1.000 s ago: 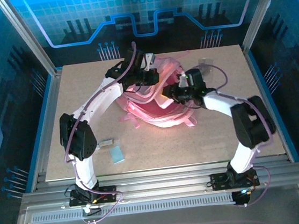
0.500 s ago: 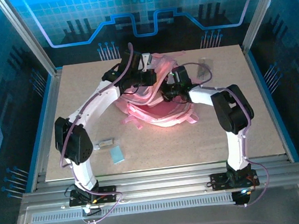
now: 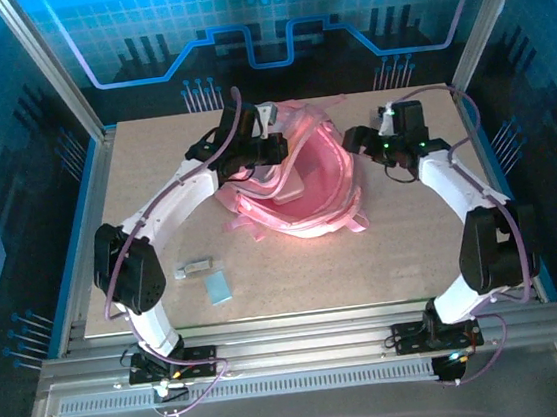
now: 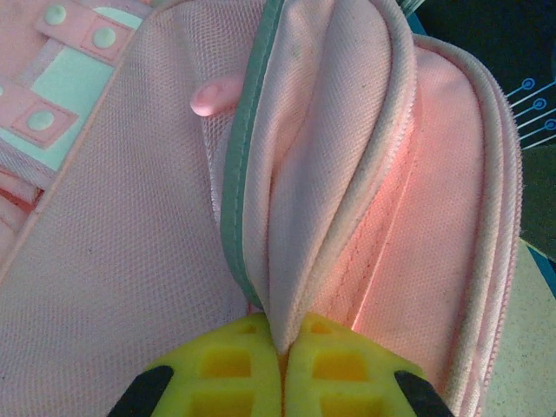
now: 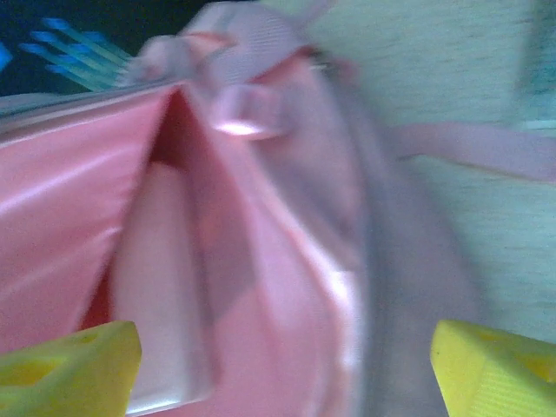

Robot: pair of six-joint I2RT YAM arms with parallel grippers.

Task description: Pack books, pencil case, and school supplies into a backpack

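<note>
Backpack lies mid-surface, mouth gaping up. Left gripper is at the backpack's far-left rim, fingers together and clamped on a fold of pink fabric by the zip edge, propping the mouth open. Right gripper hovers just right of the backpack, fingers wide apart w/ nothing btwn them, facing the opening. That wrist view is blurred. A pale oblong shape sits inside the mouth, can't tell what it is.

Pale blue rectangle and small packet lie on the surface near-left of the backpack, well apart from it, not yet packed.

Risks, my read:
- Left hold is only a thin fold near the fingertips. Any tug on the backpack and the fabric slips out, so the mouth flops shut.
- Two of the leftover items sit on the backpack's left, but the free arm is on its right. Reaching across could drag or snag a strap and shift the bag against the left hold.
- Rectangle is flat on the surface, so it's hard to pinch and prob. skids away instead of lifting.
</note>
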